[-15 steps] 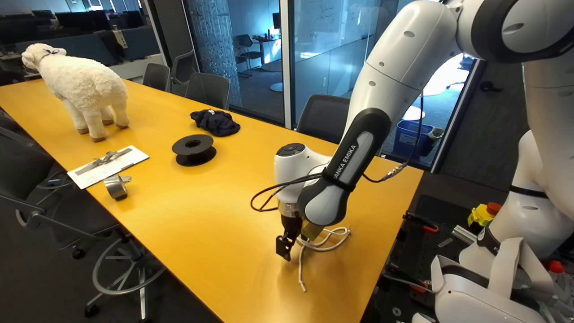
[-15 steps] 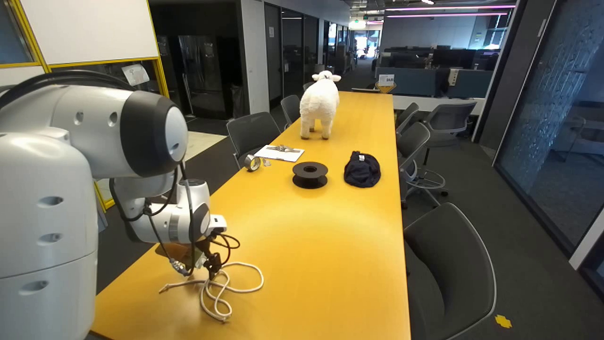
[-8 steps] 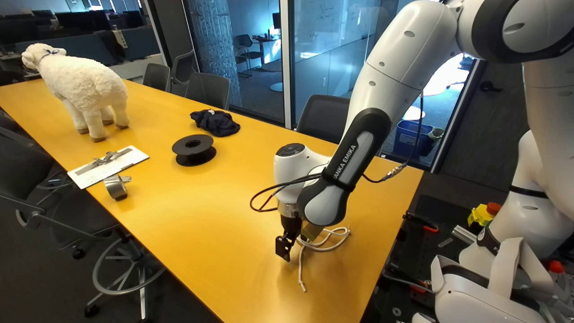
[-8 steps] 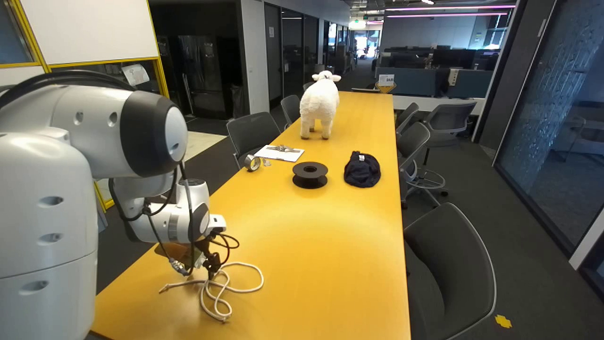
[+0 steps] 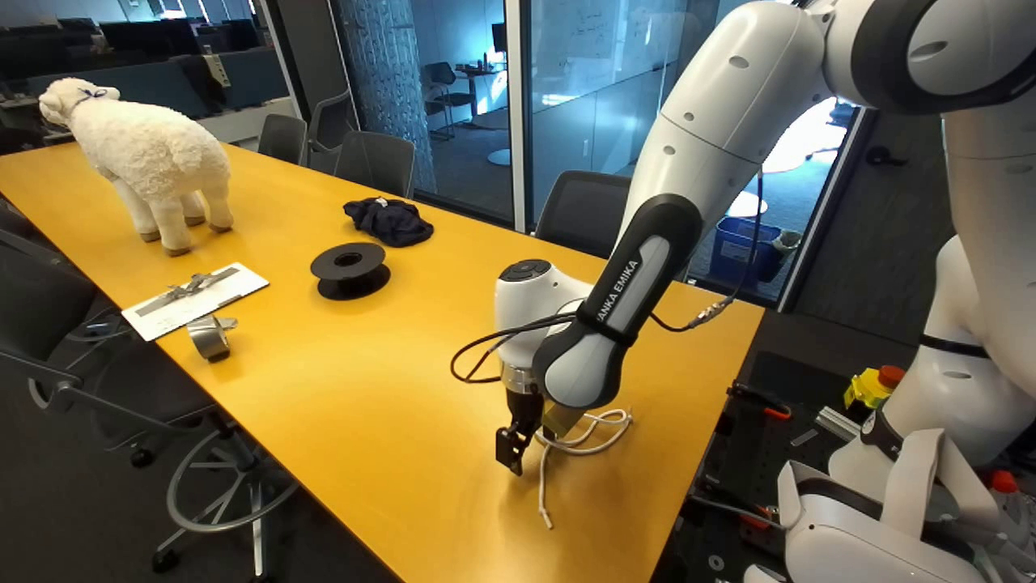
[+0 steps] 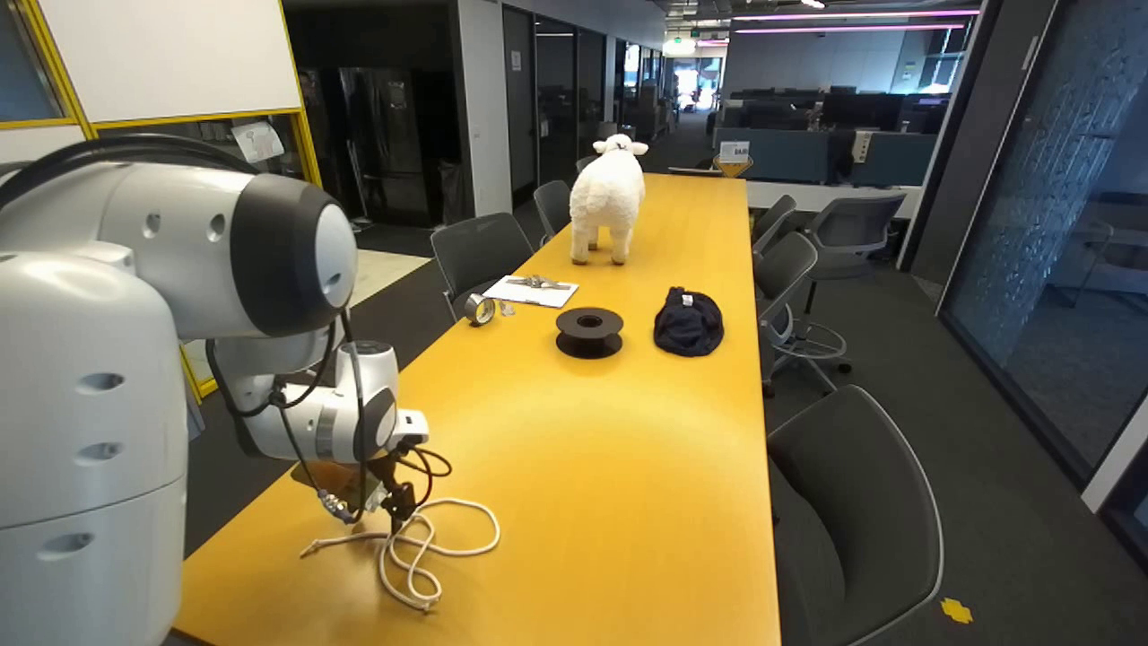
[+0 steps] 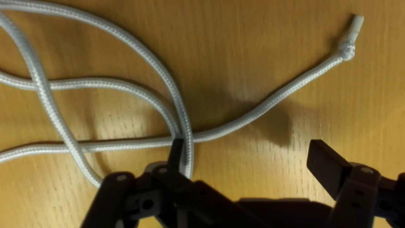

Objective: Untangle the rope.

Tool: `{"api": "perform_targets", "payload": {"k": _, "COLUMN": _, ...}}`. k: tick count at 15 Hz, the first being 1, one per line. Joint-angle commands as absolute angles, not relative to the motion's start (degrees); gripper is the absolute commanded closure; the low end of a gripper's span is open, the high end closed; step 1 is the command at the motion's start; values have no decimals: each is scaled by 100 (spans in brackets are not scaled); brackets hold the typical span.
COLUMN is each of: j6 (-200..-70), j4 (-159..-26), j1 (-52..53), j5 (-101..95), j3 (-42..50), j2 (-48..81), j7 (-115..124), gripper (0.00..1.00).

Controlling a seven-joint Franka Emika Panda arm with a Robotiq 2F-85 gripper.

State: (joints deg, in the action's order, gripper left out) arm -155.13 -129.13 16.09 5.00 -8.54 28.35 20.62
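currently, in the wrist view, the claw [image 7: 246, 150] is spread wide, its two dark fingers [image 7: 329, 166] well apart and nothing held between them. the rope [image 7: 264, 107], pale and braided, lies on the worktop [image 7: 253, 41] in slack loops that cross one another toward the picture's left, while one tail runs up to the right and ends in a small knot with a short tip. the finger on the picture's left hides part of a crossing (whether it touches the rope, i cannot tell).

in an exterior view, the white arm [image 5: 712, 138] reaches in from the right and bends down, so that one finger points at the worktop just beside the rope; part of the rope is hidden behind the arm, and one end trails toward the bottom of the picture. farther along sit a black spool [image 5: 352, 275], a bundle of dark blue cloth [image 5: 390, 223], a silver roll of tape [image 5: 209, 340] next to a flat white board [image 5: 202, 306], and a woolly toy sheep [image 5: 150, 154] on its feet.

in an exterior view with a white panel [image 6: 179, 58] at its upper left, the loops show more fully: the rope rests near the close end of the worktop, the claw right at its crossings (from this side i cannot judge how wide the claw stands).
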Motion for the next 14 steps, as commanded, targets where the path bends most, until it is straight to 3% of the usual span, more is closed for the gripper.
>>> {"api": "perform_targets", "payload": {"k": 1, "j6": -15581, "j4": -12904, "j1": 1515, "j5": 724, "j3": -922, "j2": 2859, "j7": 1876, "gripper": 0}}
{"api": "perform_targets", "payload": {"k": 11, "j6": -15588, "j4": -12890, "j1": 1464, "j5": 801, "j3": -925, "j2": 2915, "j7": 1814, "gripper": 0}}
{"api": "perform_targets", "payload": {"k": 12, "j6": -15598, "j4": -12894, "j1": 1457, "j5": 809, "j3": -934, "j2": 2909, "j7": 1801, "gripper": 25}}
{"api": "perform_targets", "payload": {"k": 13, "j6": -15604, "j4": -12896, "j1": 1463, "j5": 794, "j3": -928, "j2": 2908, "j7": 1792, "gripper": 26}}
{"api": "perform_targets", "payload": {"k": 14, "j6": -15610, "j4": -12897, "j1": 1459, "j5": 797, "j3": -932, "j2": 2905, "j7": 1781, "gripper": 34}}
